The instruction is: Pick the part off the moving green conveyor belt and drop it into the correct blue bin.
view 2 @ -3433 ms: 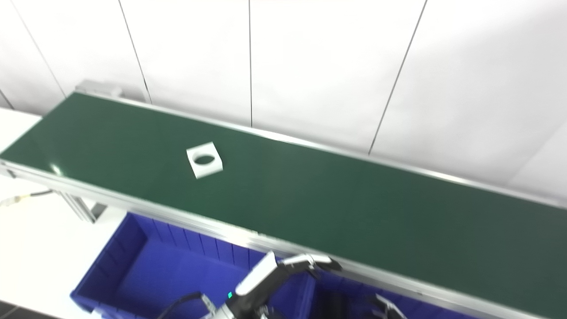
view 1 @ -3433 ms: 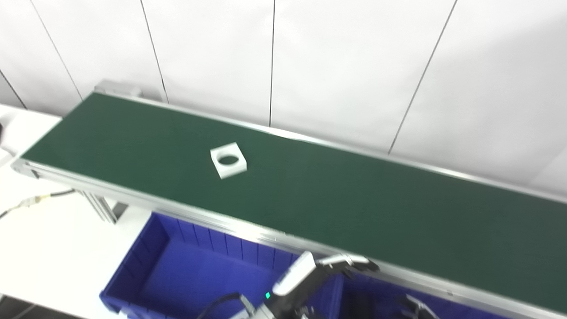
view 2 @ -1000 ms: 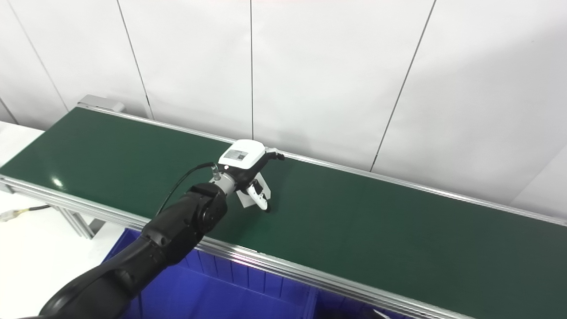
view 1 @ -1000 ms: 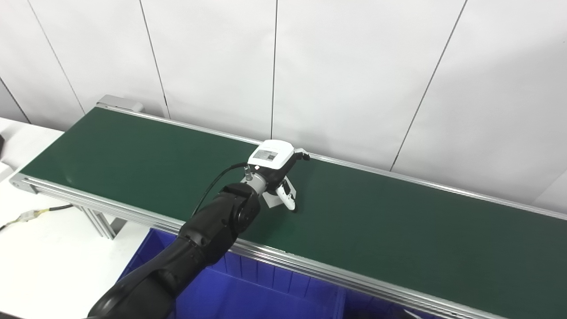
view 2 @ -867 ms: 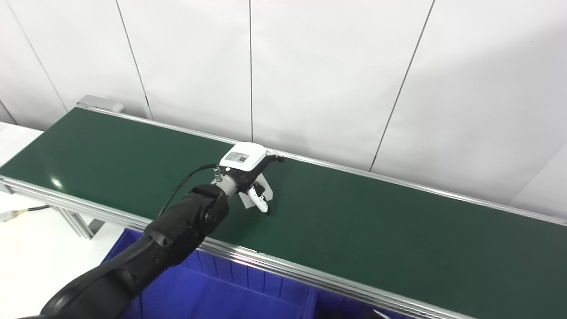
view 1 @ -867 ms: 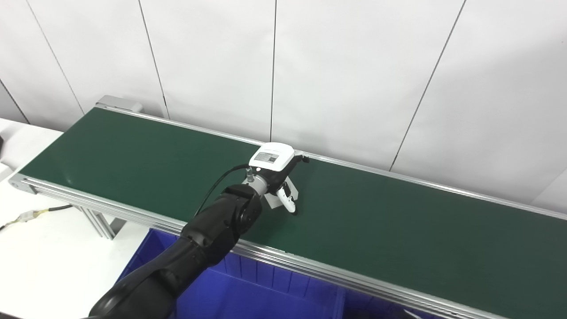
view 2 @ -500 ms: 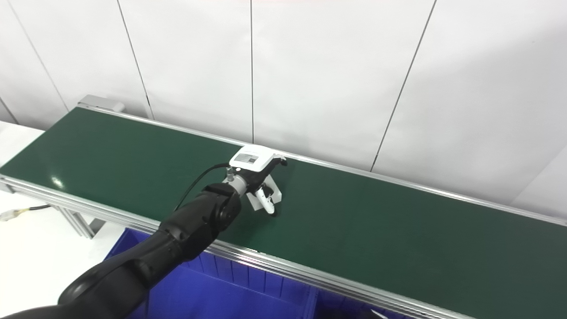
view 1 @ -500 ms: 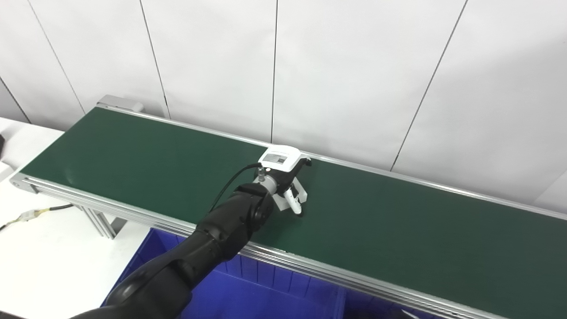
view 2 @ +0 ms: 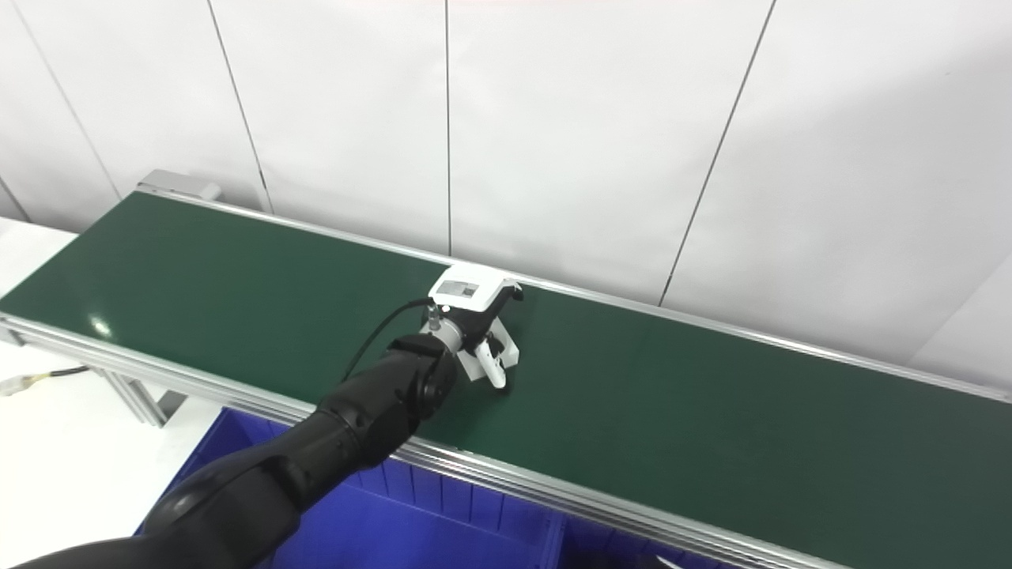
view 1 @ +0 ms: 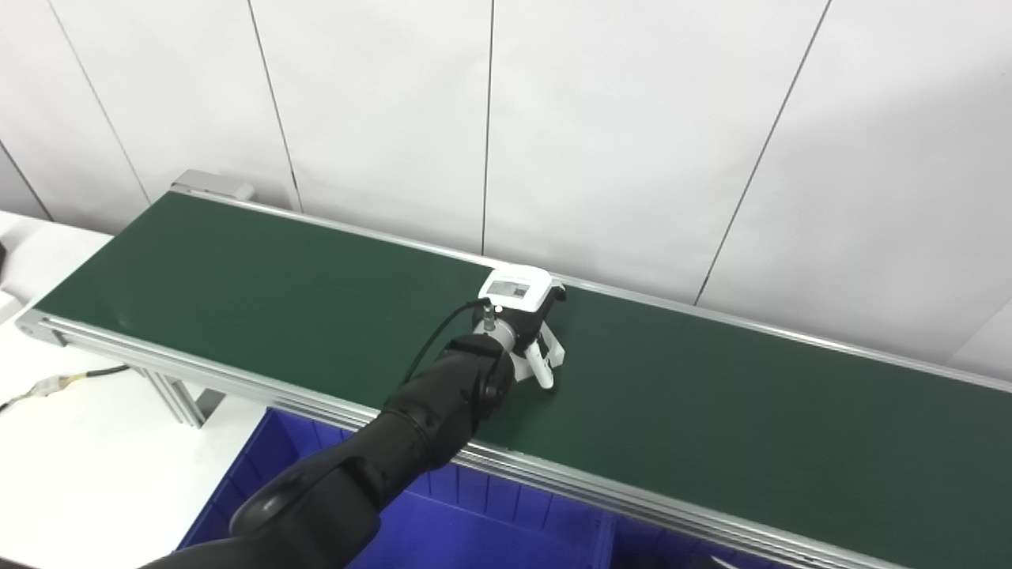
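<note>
1. The left hand [view 1: 522,316] reaches out over the green conveyor belt [view 1: 711,411], its fingers curled down around the white part [view 1: 553,357]. Whether they truly pinch the part or only cage it cannot be told, since the hand covers most of it.
2. The back of that hand carries a small grey label, too small to read.
3. The part sits at the middle of the belt's width, just past the hand, with one white corner showing beyond the fingers [view 1: 541,370].
4. At far left, a cable [view 1: 55,383] lies on the white surface [view 1: 87,466] below the belt's end.
5. The black left arm [view 2: 348,427] crosses the belt's near aluminium rail [view 2: 553,498] and hides part of it, along with part of the bin below.
6. A black wire [view 2: 379,328] loops from the forearm up to the wrist.
7. A blue bin [view 1: 490,521] stands under the near rail; what shows of its ribbed inside holds nothing.
8. A second blue bin [view 2: 624,549] adjoins it on the right, mostly cut off by the bottom edge.
9. Behind the belt stands a white panelled wall [view 1: 632,126].
10. The right hand is out of view but for a white tip at the bottom edge.
</note>
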Tool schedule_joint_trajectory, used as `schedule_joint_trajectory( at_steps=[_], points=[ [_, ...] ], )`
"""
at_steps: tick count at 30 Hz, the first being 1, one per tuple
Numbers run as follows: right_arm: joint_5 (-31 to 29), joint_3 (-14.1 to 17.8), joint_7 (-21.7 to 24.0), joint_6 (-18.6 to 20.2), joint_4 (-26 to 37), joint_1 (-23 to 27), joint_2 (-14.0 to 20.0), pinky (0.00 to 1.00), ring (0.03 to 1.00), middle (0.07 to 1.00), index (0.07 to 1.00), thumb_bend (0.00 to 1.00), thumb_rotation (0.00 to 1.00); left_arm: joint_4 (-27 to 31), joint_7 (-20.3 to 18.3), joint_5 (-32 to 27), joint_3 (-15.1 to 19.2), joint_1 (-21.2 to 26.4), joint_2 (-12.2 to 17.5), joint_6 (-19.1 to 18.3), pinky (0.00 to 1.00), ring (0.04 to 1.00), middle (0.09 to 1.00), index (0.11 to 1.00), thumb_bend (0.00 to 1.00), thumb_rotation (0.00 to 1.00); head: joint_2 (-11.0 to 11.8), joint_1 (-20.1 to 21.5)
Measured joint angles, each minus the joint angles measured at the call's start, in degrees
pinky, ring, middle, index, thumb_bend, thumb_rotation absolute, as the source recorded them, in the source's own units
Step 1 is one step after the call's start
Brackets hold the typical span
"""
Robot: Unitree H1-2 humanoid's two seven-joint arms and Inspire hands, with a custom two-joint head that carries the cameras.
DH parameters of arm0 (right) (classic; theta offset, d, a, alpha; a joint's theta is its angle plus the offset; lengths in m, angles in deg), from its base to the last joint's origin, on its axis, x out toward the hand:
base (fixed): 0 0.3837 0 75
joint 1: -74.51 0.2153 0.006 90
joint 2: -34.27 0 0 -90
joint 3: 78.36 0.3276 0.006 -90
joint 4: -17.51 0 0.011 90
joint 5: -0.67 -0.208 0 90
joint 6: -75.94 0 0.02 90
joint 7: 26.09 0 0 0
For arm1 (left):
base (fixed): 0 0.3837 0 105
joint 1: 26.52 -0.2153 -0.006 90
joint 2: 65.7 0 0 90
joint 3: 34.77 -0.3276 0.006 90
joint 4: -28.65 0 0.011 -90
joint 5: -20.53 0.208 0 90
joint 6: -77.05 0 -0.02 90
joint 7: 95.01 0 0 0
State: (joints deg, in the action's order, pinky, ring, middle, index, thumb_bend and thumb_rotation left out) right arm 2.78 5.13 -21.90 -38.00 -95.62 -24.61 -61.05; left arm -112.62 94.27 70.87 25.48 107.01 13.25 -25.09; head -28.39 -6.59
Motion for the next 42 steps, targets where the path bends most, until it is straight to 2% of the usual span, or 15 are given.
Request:
schedule_joint_trajectory(
  at_steps=[1,2,3,5,10,14,21,27,30,31,32,34,39,41,42],
  points=[
    [0.0,0.0,0.0,0.0,0.2,-0.1,0.0,0.58,0.704,0.822,0.742,1.0,0.27,-0.4,0.7,-0.2,-0.2,0.2,-0.4,0.0,0.32,0.424,0.541,0.604,0.88,0.03,0.0,0.0],
    [0.0,0.0,-0.1,0.0,0.3,-0.1,0.0,0.58,0.702,0.821,0.742,1.0,0.27,-0.6,1.3,-0.4,-0.3,0.2,-0.6,0.0,0.3,0.4,0.488,0.565,0.7,0.02,0.0,0.0],
    [0.0,0.0,-0.3,0.0,0.4,-0.2,0.0,0.58,0.702,0.821,0.742,1.0,0.28,-0.7,1.7,-0.5,-0.3,0.2,-0.7,0.0,0.27,0.373,0.454,0.548,0.61,0.01,0.0,0.0],
    [0.0,0.0,-0.5,0.0,0.5,-0.2,0.0,0.58,0.705,0.824,0.745,1.0,0.28,-0.7,2.5,-0.9,-0.4,0.2,-0.7,0.1,0.22,0.313,0.418,0.528,0.53,0.0,-0.1,0.0],
    [0.1,-0.4,-0.8,0.0,0.5,-0.6,0.4,0.59,0.717,0.826,0.746,1.0,0.29,1.4,3.2,-1.6,-0.4,-0.2,1.0,0.2,0.19,0.279,0.404,0.514,0.52,0.0,-0.2,0.0],
    [0.1,-0.5,-1.0,0.0,0.5,-0.6,0.4,0.58,0.712,0.826,0.742,1.0,0.29,4.5,1.6,-1.6,-1.0,-0.6,2.2,-0.6,0.2,0.29,0.408,0.511,0.52,0.0,-0.3,0.0],
    [-0.7,-0.5,-0.9,0.0,0.5,-0.5,0.3,0.59,0.714,0.826,0.743,1.0,0.27,8.6,-0.6,-0.8,-2.8,-0.7,2.4,-2.6,0.26,0.365,0.462,0.545,0.5,0.0,-0.3,0.0],
    [-0.9,-0.4,-0.7,0.0,0.5,-0.4,0.3,0.59,0.714,0.825,0.743,1.0,0.28,12.7,-1.6,-0.8,-2.9,-0.9,3.1,-2.8,0.22,0.346,0.453,0.551,0.49,0.0,-0.4,-0.2],
    [-0.9,-0.4,-0.7,0.0,0.5,-0.5,0.3,0.59,0.711,0.825,0.745,1.0,0.28,18.5,-2.6,-0.8,-2.2,-2.0,3.7,-3.0,0.18,0.279,0.467,0.502,0.52,0.0,-0.4,-0.2],
    [-0.9,-0.4,-0.6,0.0,0.6,-0.4,0.3,0.59,0.712,0.826,0.747,1.0,0.29,20.7,-3.6,-0.8,-2.1,-2.5,3.9,-3.2,0.18,0.267,0.423,0.505,0.52,0.0,-0.7,-0.3],
    [-0.9,-0.5,-0.5,0.0,0.6,-0.5,0.3,0.59,0.712,0.826,0.747,1.0,0.29,23.1,-4.4,-0.7,-1.9,-3.1,4.1,-3.3,0.18,0.261,0.448,0.495,0.52,0.0,-0.7,-0.4],
    [-0.9,-0.5,-0.5,0.0,0.6,-0.5,0.3,0.59,0.713,0.829,0.749,1.0,0.29,28.7,-7.4,-0.2,-1.8,-4.3,4.6,-4.5,0.18,0.268,0.422,0.502,0.52,0.0,-0.8,-0.4],
    [-0.9,-0.4,-0.1,0.0,0.8,-0.5,0.3,0.6,0.715,0.832,0.748,1.0,0.29,42.7,-15.7,1.3,-0.7,-7.7,5.5,-9.7,0.19,0.27,0.473,0.486,0.52,0.0,-1.3,-0.4],
    [-0.9,-0.4,0.2,0.0,1.0,-0.5,0.3,0.6,0.717,0.832,0.749,1.0,0.29,47.5,-18.2,2.2,-0.4,-8.9,6.0,-10.6,0.2,0.281,0.415,0.504,0.52,0.0,-1.5,-0.3],
    [-0.9,-0.4,0.3,0.0,1.0,-0.5,0.3,0.61,0.722,0.836,0.752,1.0,0.29,50.2,-19.5,2.6,-0.3,-9.5,6.3,-10.9,0.19,0.276,0.45,0.494,0.52,0.0,-1.7,-0.2]
  ],
)
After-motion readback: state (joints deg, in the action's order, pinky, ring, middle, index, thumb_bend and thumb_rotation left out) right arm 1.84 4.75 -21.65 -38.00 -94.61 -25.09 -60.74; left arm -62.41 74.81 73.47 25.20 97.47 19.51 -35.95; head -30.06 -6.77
